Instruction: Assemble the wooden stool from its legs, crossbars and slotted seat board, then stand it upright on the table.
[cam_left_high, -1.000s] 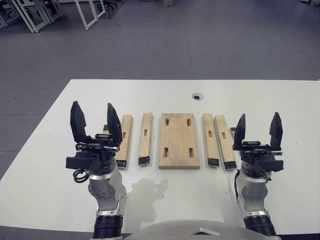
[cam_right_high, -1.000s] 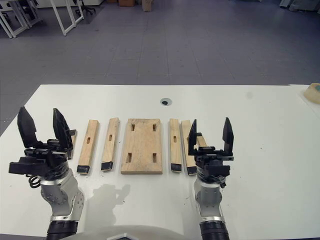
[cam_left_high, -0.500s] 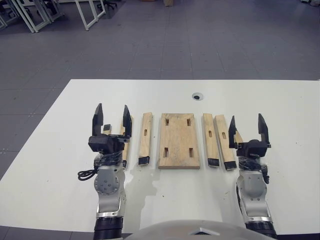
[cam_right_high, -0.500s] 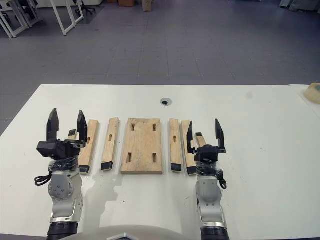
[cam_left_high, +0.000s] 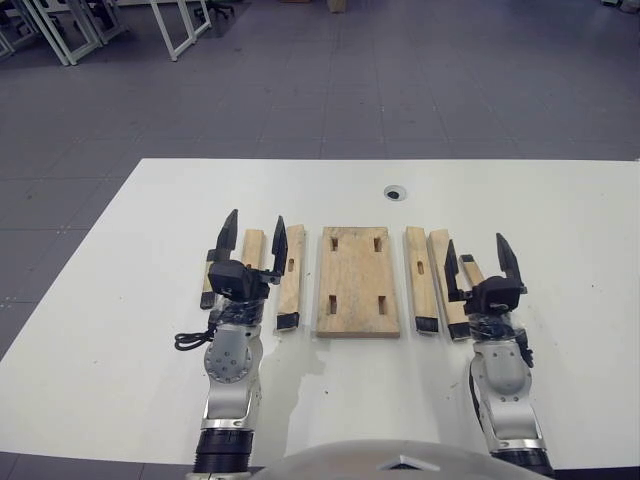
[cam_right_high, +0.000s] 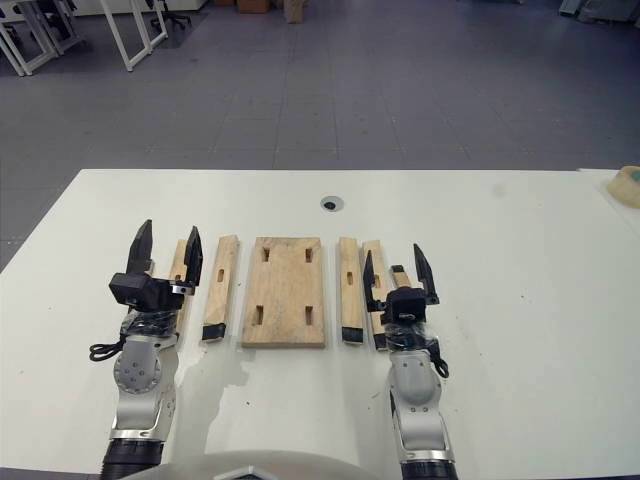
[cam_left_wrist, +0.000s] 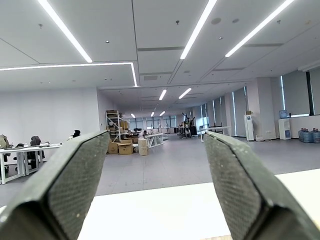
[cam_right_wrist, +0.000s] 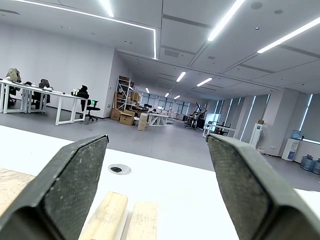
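Showing the stool unassembled: the slotted seat board (cam_left_high: 357, 280) lies flat at the middle of the white bench (cam_left_high: 560, 250). Two left legs (cam_left_high: 291, 272) lie on one side of it and two right legs (cam_left_high: 420, 275) on the other, all parallel to its long edges and apart from it. A short piece (cam_left_high: 208, 284) lies outside the left pair. A second short piece (cam_left_high: 472, 270) lies just beside the outer right leg.

Compared with a second ago, I have both arms farther forward and lower. The left claw (cam_left_high: 256, 220) has also come inward, from beyond the left pair to a place over the outer left leg. Its fingers (cam_left_wrist: 60, 190) are spread wide and hold nothing. The right claw (cam_left_high: 474, 242) has moved inward from beside the right pair to over the middle of the outer leg and the short piece beside it, likewise spread and empty. Its wrist view shows two wooden ends (cam_right_wrist: 107, 215) between the fingers. Whether either claw touches wood I cannot tell. The wooden parts have not moved.
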